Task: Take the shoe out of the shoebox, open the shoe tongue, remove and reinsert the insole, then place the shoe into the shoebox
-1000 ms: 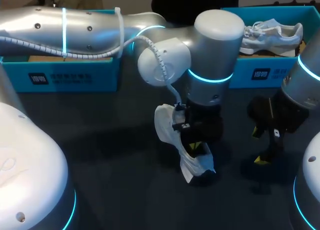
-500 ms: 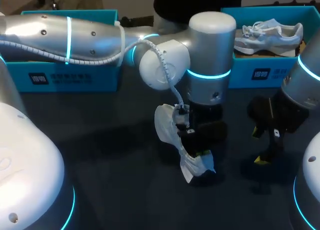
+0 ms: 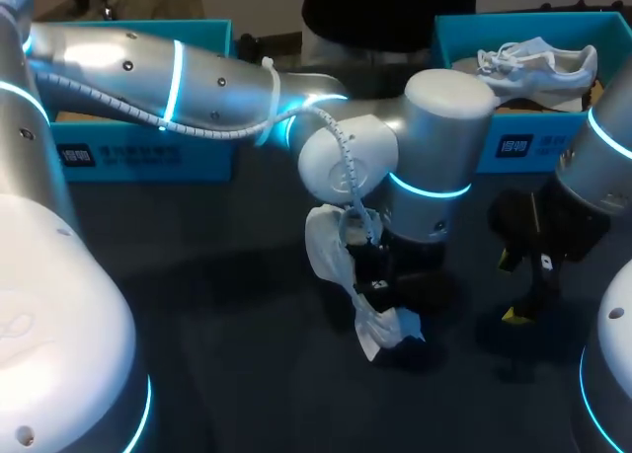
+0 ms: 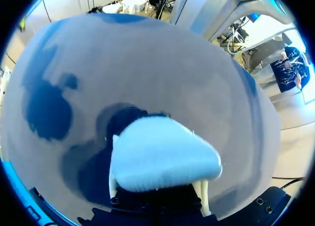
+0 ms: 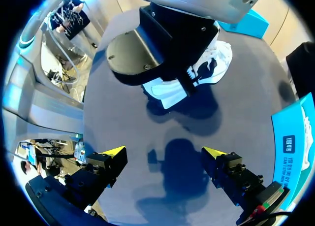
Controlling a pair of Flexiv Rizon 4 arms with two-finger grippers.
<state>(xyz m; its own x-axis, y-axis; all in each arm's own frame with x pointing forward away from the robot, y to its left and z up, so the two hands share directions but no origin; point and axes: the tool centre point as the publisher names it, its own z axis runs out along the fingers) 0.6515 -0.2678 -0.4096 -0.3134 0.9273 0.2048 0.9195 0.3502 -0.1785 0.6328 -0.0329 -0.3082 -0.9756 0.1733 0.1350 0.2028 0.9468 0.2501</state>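
A white shoe (image 3: 334, 254) stands tilted on the dark table (image 3: 227, 305) near the middle. My left arm comes across from the left. Its gripper (image 3: 380, 293) is down at the shoe's opening. In the left wrist view a pale rounded part of the shoe (image 4: 165, 157) lies across the gripper (image 4: 157, 189), clamped there; whether it is the tongue or the insole I cannot tell. My right gripper (image 3: 511, 287) hangs open to the right of the shoe, apart from it. From the right wrist, the open gripper (image 5: 165, 152) holds nothing and the shoe (image 5: 211, 71) shows ahead, behind the left gripper's black body.
A teal shoebox (image 3: 148, 152) stands at the back left. A second teal shoebox (image 3: 513, 142) at the back right holds a grey-white shoe (image 3: 538, 63). Bare table lies at the front between the two arm bases.
My left arm's wrist has swung right and lower over the shoe, and its yellow tips are now hidden. The shoe has barely shifted. The right arm has not moved.
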